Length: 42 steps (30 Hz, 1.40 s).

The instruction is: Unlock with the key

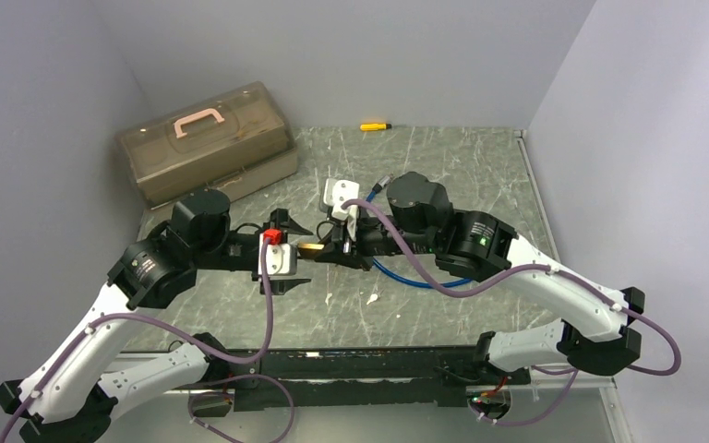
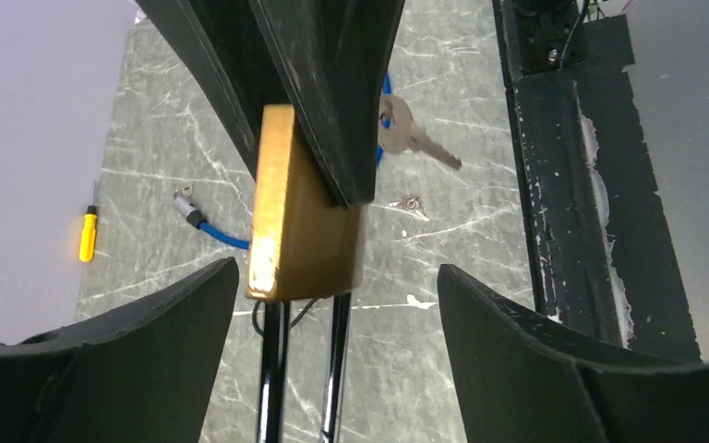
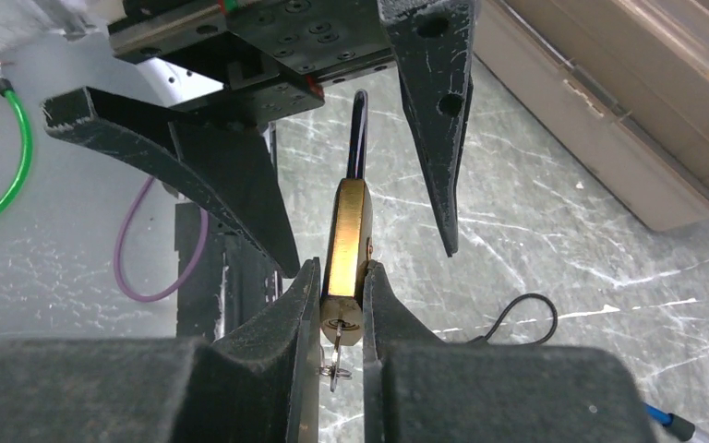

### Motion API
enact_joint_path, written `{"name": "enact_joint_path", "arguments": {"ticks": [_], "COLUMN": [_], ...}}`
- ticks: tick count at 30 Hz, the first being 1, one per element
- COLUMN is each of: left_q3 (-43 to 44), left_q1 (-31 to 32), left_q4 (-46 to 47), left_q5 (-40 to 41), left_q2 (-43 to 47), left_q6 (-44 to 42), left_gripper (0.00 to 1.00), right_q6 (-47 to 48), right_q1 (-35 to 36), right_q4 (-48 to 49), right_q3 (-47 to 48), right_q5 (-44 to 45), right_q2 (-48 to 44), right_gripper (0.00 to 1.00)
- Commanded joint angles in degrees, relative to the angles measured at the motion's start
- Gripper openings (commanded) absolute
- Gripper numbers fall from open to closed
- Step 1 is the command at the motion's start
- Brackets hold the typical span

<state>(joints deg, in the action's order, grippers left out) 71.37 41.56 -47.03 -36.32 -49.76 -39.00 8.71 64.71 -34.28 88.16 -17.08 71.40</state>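
A brass padlock (image 1: 312, 247) hangs in the air between the two arms, above the middle of the table. My right gripper (image 3: 342, 277) is shut on its body (image 3: 346, 249), one finger on each flat side. A key (image 3: 337, 346) with a small ring sticks out of the keyhole, seen edge-on between those fingers. The black shackle (image 2: 272, 369) points toward my left gripper (image 2: 339, 268). That gripper is open, its fingers wide on either side of the shackle end and touching nothing. Past the right fingers a silver key (image 2: 415, 138) shows with its blade bare.
A brown toolbox (image 1: 208, 143) with a pink handle sits at the back left. A yellow screwdriver (image 1: 376, 125) lies by the back wall. A blue cable (image 1: 406, 277) lies near the right arm. A black rail (image 2: 563, 185) runs along the near edge.
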Motion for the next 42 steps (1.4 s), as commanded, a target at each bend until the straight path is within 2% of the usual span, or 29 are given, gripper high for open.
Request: {"name": "enact_joint_path", "arguments": {"ticks": [1,6,9,10,12,13,18,21,22,25,28,30,33,37,39,42], "left_q3": [1.8,2.3,1.5,1.2,0.5,0.0,-2.0,-2.8,-3.0,-3.2,-2.8,-3.0,-2.8,-2.0,-1.4,-1.3], "left_q1": [-0.3,-0.3,-0.4,-0.5,-0.4,-0.6,-0.6,-0.6,-0.6,-0.7,-0.9,-0.9,-0.9,-1.0,-0.9,-1.0], "left_q4": [0.7,-0.2,-0.5,-0.3,0.3,1.0,2.9,3.9,4.4,6.0,6.0,6.5,6.8,7.4,7.8,10.9], "left_q5": [-5.7,-8.5,-9.1,-8.9,-8.2,-7.6,-9.7,-11.2,-11.6,-10.4,-9.6,-8.9,-7.8,-6.1,-5.6,-2.6], "left_q2": [0.3,0.5,0.9,0.9,1.1,1.2,1.1,0.8,0.9,1.1,1.5,1.8,2.0,2.2,2.4,2.6], "left_q6": [1.7,1.8,1.7,1.8,2.5,3.2,6.6,8.5,9.1,11.5,12.1,13.0,13.9,15.1,16.2,20.1], "left_gripper": [0.81,0.68,0.55,0.49,0.27,0.21,0.29,0.25,0.21,0.00,0.00,0.00,0.00,0.00,0.00,0.00], "right_q6": [1.6,2.2,2.0,1.9,2.0,2.0,2.1,1.7,1.4,0.8,0.8,0.0,-3.4,-6.1,-7.2,-11.9], "right_q1": [0.9,1.1,1.1,1.2,1.6,1.8,3.3,3.8,3.9,3.8,3.4,2.5,-0.1,-2.3,-2.4,-2.4], "right_q4": [2.8,3.0,3.4,3.4,3.4,3.5,4.1,5.5,5.6,4.8,4.3,4.4,3.2,2.5,4.0,3.7], "right_q3": [4.1,4.1,4.3,4.5,4.9,4.9,5.4,4.8,4.8,6.0,5.9,4.8,3.7,-0.8,-3.9,-5.0], "right_q5": [-0.9,0.0,-0.1,-0.1,-0.1,-0.1,0.3,0.1,0.0,0.9,4.8,5.8,4.5,6.7,11.3,25.7], "right_q2": [0.4,0.3,0.2,0.4,0.6,0.8,1.8,2.0,2.1,1.6,-1.2,-3.6,-5.8,-8.3,-10.3,-10.4], "right_gripper": [0.00,0.00,0.00,0.00,0.00,0.00,0.00,0.00,0.00,0.31,0.43,0.46,0.43,0.26,0.22,0.04]}}
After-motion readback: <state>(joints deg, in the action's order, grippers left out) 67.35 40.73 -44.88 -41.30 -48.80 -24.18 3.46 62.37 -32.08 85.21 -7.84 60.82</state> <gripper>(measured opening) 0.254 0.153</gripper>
